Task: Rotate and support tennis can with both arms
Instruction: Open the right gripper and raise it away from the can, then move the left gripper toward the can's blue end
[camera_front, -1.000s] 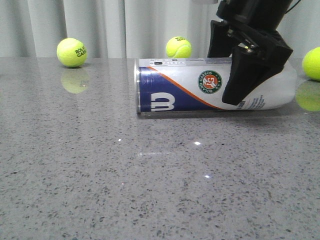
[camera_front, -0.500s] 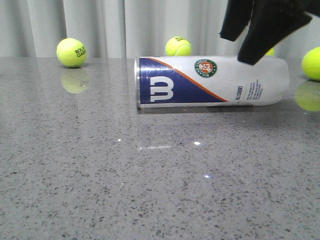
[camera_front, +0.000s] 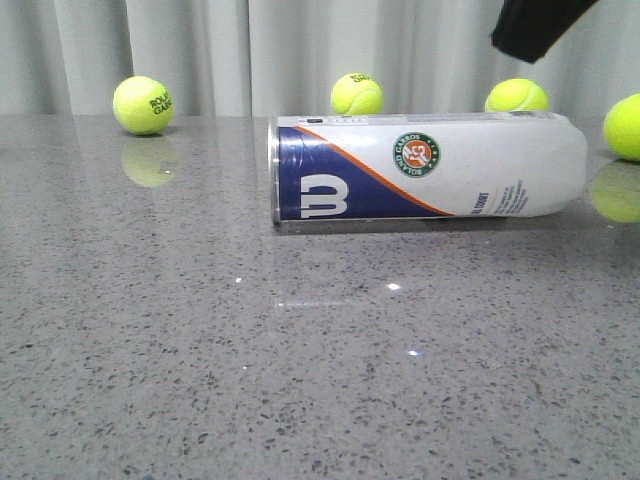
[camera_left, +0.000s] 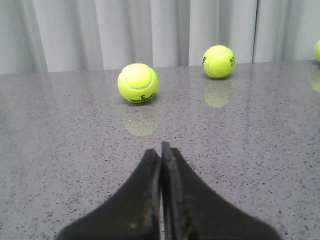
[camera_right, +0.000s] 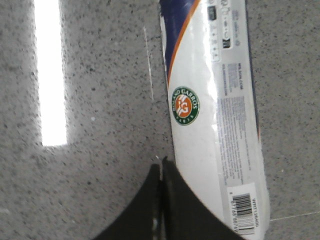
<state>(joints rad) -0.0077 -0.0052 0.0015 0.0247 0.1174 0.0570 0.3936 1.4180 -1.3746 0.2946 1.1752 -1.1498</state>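
Observation:
The tennis can (camera_front: 425, 170) lies on its side on the grey table, its navy end with the white W to the left and the round green-orange emblem facing front. It also shows in the right wrist view (camera_right: 212, 115). My right gripper (camera_right: 161, 166) is shut and empty, raised above the can's right end; only its dark tip (camera_front: 535, 25) shows at the top of the front view. My left gripper (camera_left: 161, 150) is shut and empty, low over bare table, away from the can, and does not show in the front view.
Yellow-green tennis balls lie at the back of the table: one far left (camera_front: 144, 105), one behind the can (camera_front: 357, 94), one behind its right end (camera_front: 516, 96), one at the right edge (camera_front: 626, 127). Two balls (camera_left: 138, 83) (camera_left: 218, 61) lie ahead of the left gripper. Curtains hang behind.
My right gripper has let go of the can and risen up and to the right, nearly out of the front view. The can rolled back and forth slightly, the emblem shifting up then down.

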